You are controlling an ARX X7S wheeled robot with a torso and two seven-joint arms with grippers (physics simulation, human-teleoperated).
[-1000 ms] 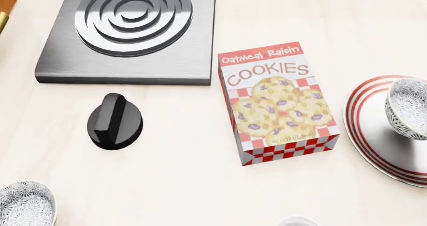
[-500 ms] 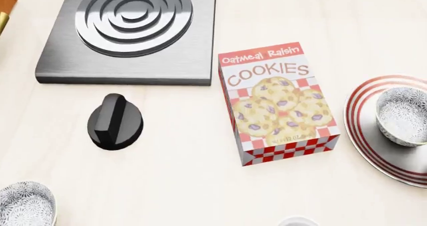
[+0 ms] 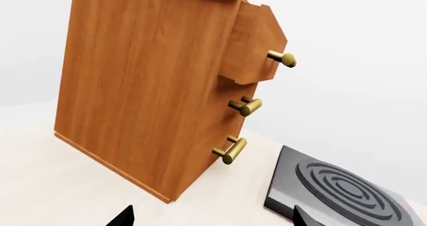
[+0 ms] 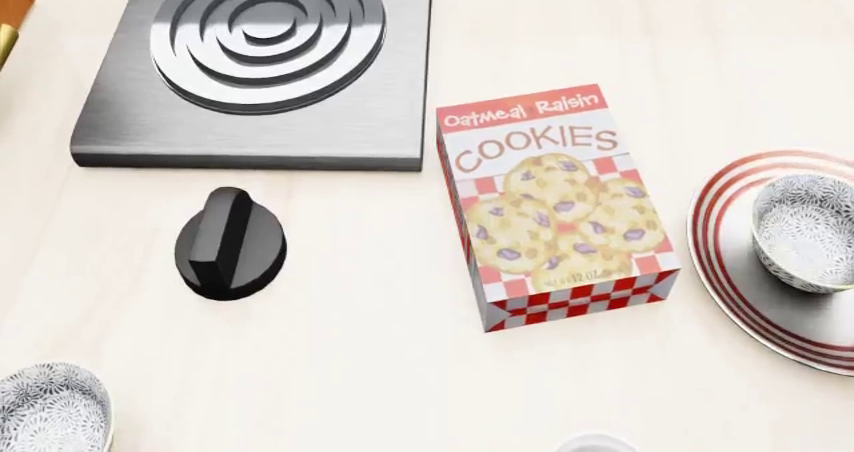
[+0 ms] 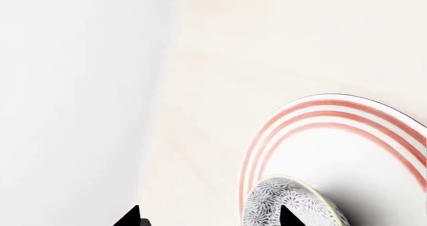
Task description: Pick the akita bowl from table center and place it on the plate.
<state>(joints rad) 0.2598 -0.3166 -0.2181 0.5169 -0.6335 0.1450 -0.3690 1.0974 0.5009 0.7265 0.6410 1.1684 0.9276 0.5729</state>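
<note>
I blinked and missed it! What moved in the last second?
The speckled grey-and-white bowl slid left on the red-ringed white plate and levelled out, then stopped. The cookie box, black knob and second speckled bowl stayed put.

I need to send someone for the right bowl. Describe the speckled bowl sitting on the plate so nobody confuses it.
Start at the red-and-white oatmeal raisin cookie box and look right to the wide white plate with red rings. The grey-black speckled white bowl sits on it; its twin bowl rests on the bare table.

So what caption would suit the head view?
Speckled bowl sits on the red-ringed plate, beside a cookie box.
</note>
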